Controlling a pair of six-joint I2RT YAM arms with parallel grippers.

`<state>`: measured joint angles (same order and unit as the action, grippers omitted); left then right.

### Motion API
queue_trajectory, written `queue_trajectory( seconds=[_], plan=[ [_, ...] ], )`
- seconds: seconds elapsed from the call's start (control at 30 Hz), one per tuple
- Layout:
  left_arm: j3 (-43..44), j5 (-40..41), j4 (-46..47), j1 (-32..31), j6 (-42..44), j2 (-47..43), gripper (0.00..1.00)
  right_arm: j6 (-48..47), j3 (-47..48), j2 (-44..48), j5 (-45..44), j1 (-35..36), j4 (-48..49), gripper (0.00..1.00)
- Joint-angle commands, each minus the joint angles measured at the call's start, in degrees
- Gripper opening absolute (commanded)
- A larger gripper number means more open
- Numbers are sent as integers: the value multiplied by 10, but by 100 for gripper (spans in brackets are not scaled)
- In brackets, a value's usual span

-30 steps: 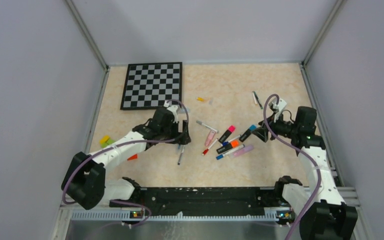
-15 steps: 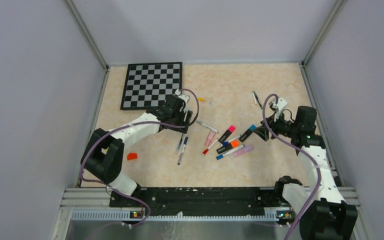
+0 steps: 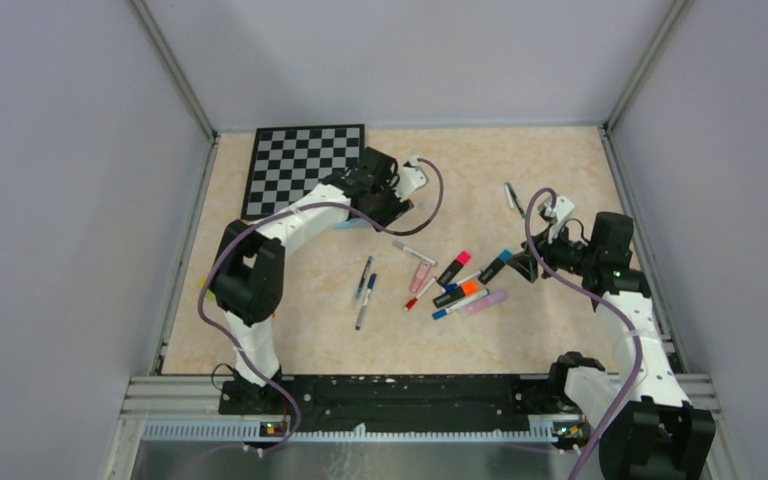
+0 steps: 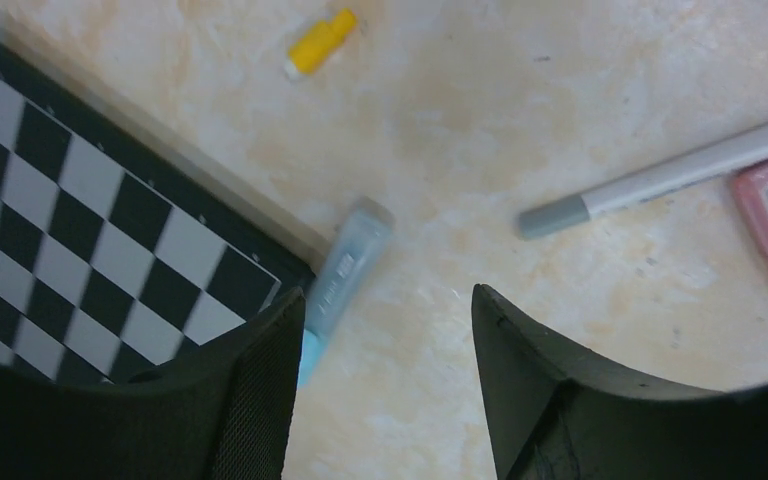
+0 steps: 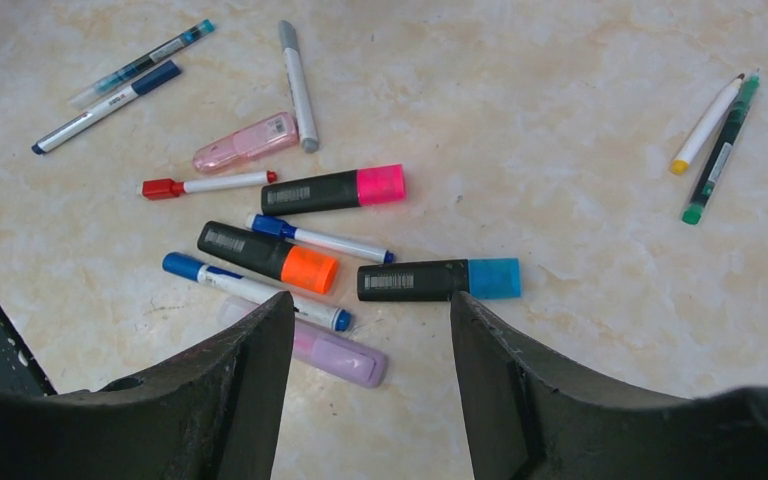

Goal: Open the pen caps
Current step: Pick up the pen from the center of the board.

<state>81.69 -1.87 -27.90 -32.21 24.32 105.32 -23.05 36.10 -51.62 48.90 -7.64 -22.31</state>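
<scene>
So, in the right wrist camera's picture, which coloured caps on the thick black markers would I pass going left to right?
Chunky orange plastic cap → chunky bright pink plastic cap → chunky light blue plastic cap.

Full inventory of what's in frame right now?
table: 1, beige marbled, walled cell
checkerboard: 1, black-white, far left
thick markers: 3, black with pink, orange, blue caps, centre cluster
highlighters: 3, pink and lilac in cluster, light blue against the checkerboard edge
thin pens: 8, mixed colours, six in or near cluster, two apart at far right
small yellow cap: 1, yellow, loose beyond the left gripper
left gripper: open, empty, by the checkerboard corner
right gripper: open, empty, at the cluster's right
</scene>
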Motion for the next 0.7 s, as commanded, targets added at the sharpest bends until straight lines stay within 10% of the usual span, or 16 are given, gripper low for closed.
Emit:
queue_trajectory(
  seconds=[0.0, 0.67],
  plan=[
    [78, 8, -34, 4, 150, 68, 65, -16, 12, 5, 9, -6, 15, 58],
    [102, -59, -44, 53, 173, 144, 60, -18, 13, 5, 12, -6, 12, 58]
  ],
)
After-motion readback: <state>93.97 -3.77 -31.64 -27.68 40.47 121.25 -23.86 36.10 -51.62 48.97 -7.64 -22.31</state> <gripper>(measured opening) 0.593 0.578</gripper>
